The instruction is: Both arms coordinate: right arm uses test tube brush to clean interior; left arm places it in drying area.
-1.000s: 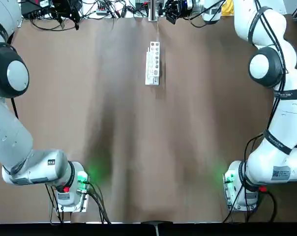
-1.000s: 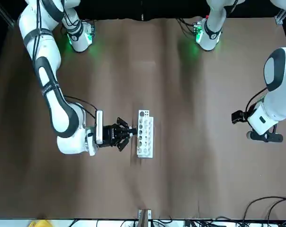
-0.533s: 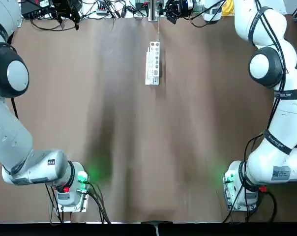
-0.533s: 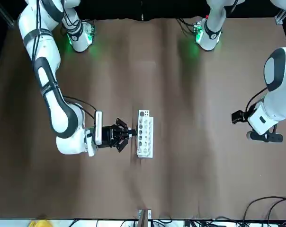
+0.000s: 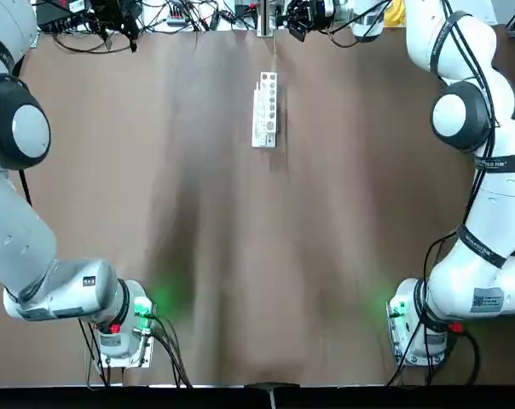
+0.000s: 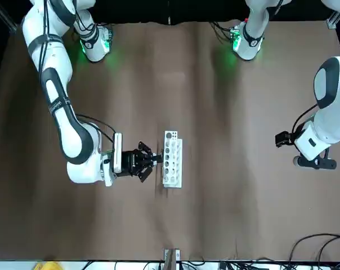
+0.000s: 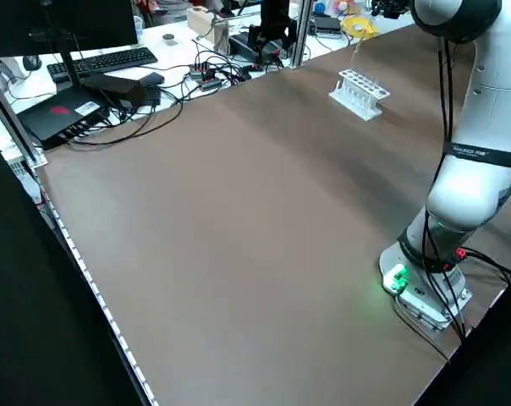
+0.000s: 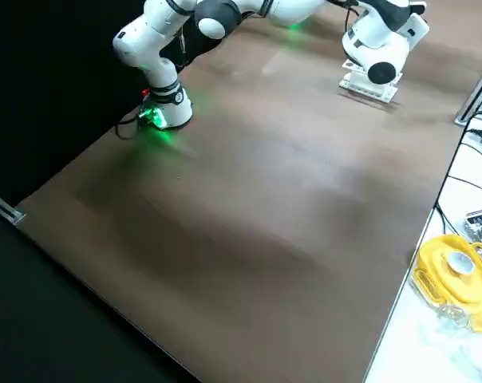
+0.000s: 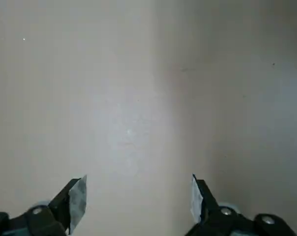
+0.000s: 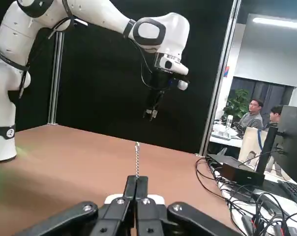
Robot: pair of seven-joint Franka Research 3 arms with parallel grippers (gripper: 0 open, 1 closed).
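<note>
Flanking cables, a black monitor (image 7: 69, 30).

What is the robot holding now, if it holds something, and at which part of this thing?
The right end effector grips the test tube brush at one end; its twisted wire sticks out beyond the fingertips.

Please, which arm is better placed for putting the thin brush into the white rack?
Right, probably: the right pincer is shut on the brush, near the white rack. The left pincer is open, empty and farther away.
</note>
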